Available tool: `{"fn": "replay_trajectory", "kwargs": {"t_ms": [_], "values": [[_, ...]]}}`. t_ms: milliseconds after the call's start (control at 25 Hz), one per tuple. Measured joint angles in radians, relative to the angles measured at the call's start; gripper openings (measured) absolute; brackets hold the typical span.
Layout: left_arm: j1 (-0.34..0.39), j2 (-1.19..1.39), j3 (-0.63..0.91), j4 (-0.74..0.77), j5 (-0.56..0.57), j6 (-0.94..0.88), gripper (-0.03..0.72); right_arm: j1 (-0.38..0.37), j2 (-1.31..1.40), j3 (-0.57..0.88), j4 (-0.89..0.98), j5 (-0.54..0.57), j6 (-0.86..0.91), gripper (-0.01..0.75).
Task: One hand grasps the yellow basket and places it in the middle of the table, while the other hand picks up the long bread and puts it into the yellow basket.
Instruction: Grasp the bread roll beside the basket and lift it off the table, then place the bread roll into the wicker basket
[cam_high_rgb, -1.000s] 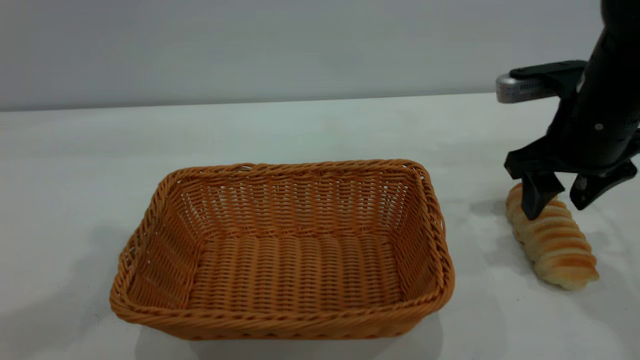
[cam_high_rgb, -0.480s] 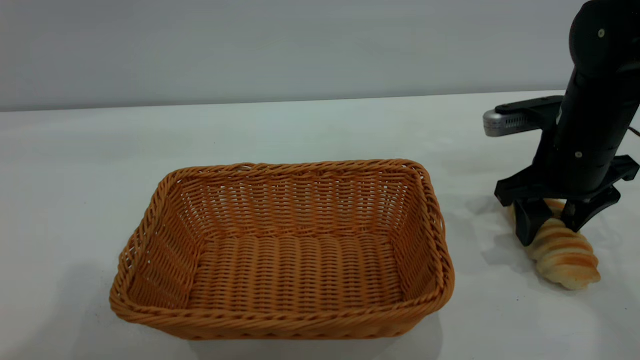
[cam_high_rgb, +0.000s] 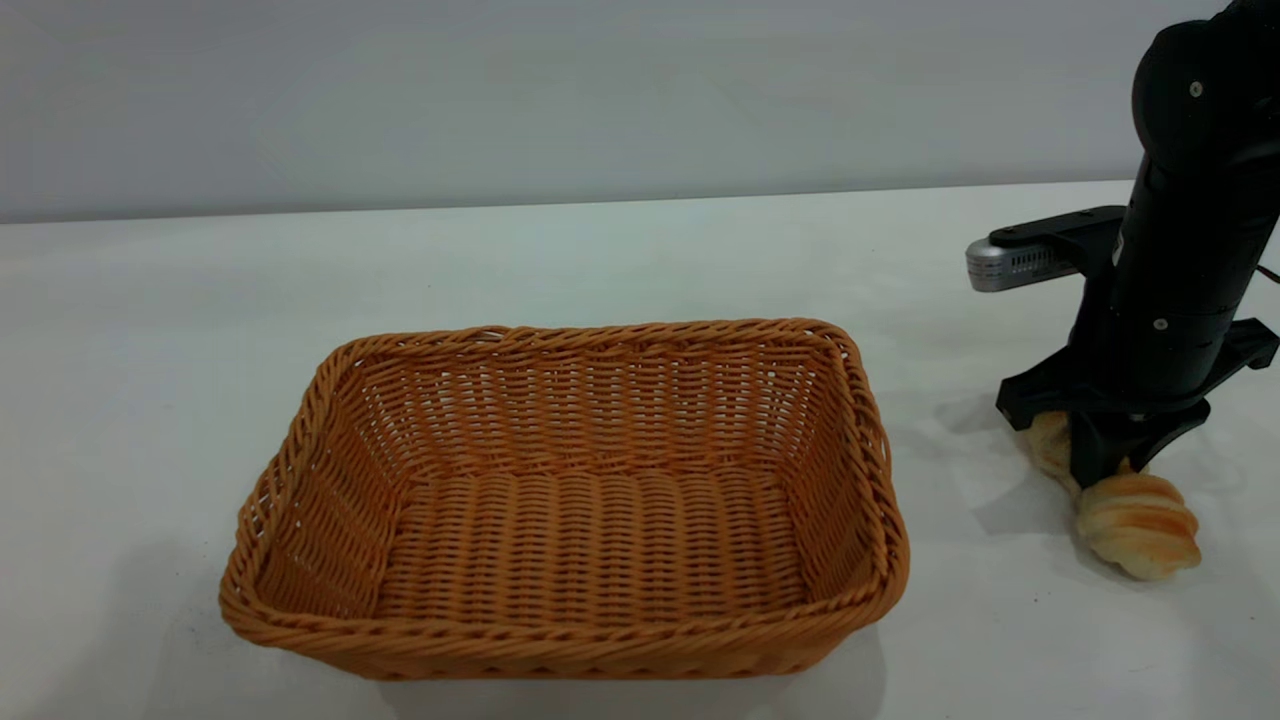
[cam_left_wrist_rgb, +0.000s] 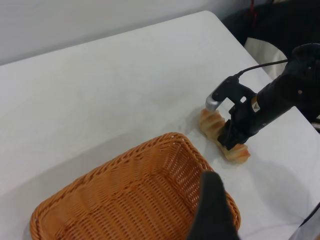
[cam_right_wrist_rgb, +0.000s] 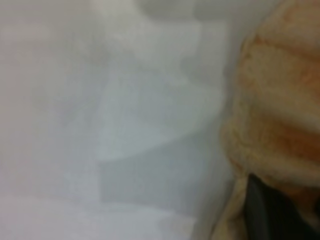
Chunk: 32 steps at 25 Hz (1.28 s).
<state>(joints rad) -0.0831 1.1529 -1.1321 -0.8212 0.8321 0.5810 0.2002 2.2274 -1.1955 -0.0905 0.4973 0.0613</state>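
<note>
Since a second ago the right gripper (cam_high_rgb: 1103, 462) has come down from hovering over the long bread (cam_high_rgb: 1135, 515) — its fingers, then spread on either side of the loaf's far half, have drawn together and now pinch it around the middle. The arm stands more upright, and the loaf's near end has swung slightly on the tabletop (cam_high_rgb: 600, 260).

A basket (cam_high_rgb: 565, 500) sits on the desk (cam_high_rgb: 600, 260), toward the front and centre. To its right, well clear of the rim, a long bread (cam_high_rgb: 1135, 515) lies on the desk. The right claw (cam_high_rgb: 1105, 465) stands directly over the bread, pinching its middle.
</note>
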Motion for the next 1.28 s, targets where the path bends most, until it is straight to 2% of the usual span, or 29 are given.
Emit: {"fn": "replay_trajectory", "kwargs": {"t_ms": [280, 560, 720, 880, 1080, 1280], "values": [[0.000, 0.000, 0.017, 0.025, -0.014, 0.016, 0.594, 0.000, -0.052, 0.003, -0.007, 0.058, 0.002, 0.070], [0.000, 0.000, 0.091, 0.087, -0.051, 0.023, 0.594, 0.025, -0.260, 0.006, 0.040, 0.104, -0.018, 0.070], [0.000, 0.000, 0.105, 0.146, -0.052, 0.021, 0.594, 0.121, -0.360, 0.006, 0.080, 0.109, -0.046, 0.070], [0.000, -0.001, 0.109, 0.153, -0.038, 0.020, 0.594, 0.251, -0.394, 0.007, 0.106, 0.107, -0.049, 0.069], [0.000, -0.001, 0.109, 0.154, -0.014, 0.020, 0.594, 0.404, -0.378, 0.010, 0.115, 0.044, -0.050, 0.069], [0.000, -0.001, 0.109, 0.156, 0.029, 0.026, 0.594, 0.478, -0.318, 0.010, 0.120, -0.047, -0.050, 0.065]]}}
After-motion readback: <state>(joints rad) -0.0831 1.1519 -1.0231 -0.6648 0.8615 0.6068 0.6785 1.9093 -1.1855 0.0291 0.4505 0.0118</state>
